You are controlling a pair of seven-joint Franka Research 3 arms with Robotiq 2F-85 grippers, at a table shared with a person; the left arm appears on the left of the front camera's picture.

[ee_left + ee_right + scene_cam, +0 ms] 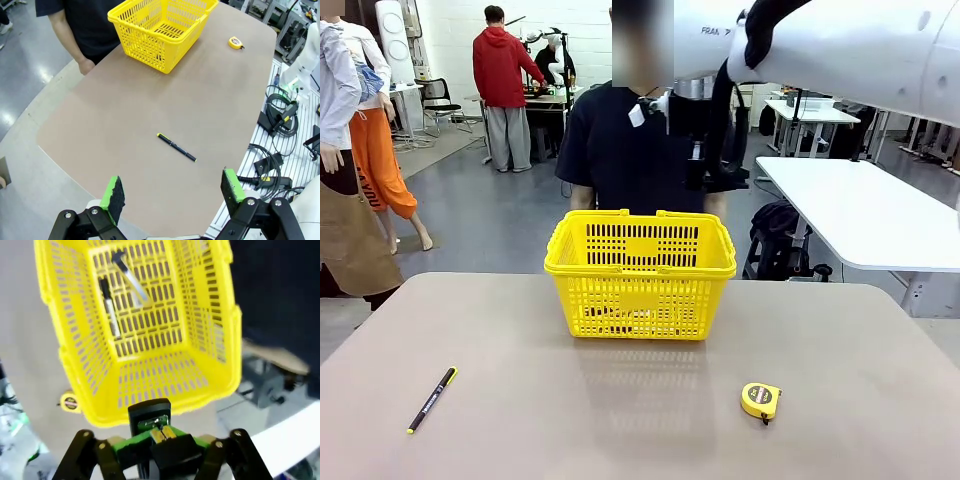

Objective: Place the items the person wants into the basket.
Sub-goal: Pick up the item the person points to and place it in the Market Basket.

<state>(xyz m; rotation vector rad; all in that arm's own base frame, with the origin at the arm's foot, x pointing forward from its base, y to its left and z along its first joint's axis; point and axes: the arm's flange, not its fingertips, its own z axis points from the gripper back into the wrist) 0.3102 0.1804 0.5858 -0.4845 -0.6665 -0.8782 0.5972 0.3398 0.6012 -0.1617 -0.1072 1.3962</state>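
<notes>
Yellow lattice walls of the basket [150, 340] lie just beyond the right gripper [160, 437], whose green-padded fingers pinch the stapler [149, 417]; only the stapler's black end and a metal patch show, the rest is hidden between the fingers. On the basket floor past those fingers lie the knife [109, 307] and the marker [131, 277], near each other and not touching; both are blurred, and no print on them can be read. The tape measure [70, 402] peeks out left of the fingers, partly cut off by the basket's corner.

From the front, the right arm [850, 45] covers much of the person [625, 150] standing behind the basket; "FRA" is legible on the arm, the remainder cut off. Dark shapes show through the basket's front wall, too dim to identify. White lettering runs along the pen [431, 400] but is too small to read.

The left gripper [172, 192] hangs with fingers spread wide and empty above the surface [150, 100]. The pen lies between and beyond them, the basket well beyond, at the far edge by the person's hand [86, 65].
</notes>
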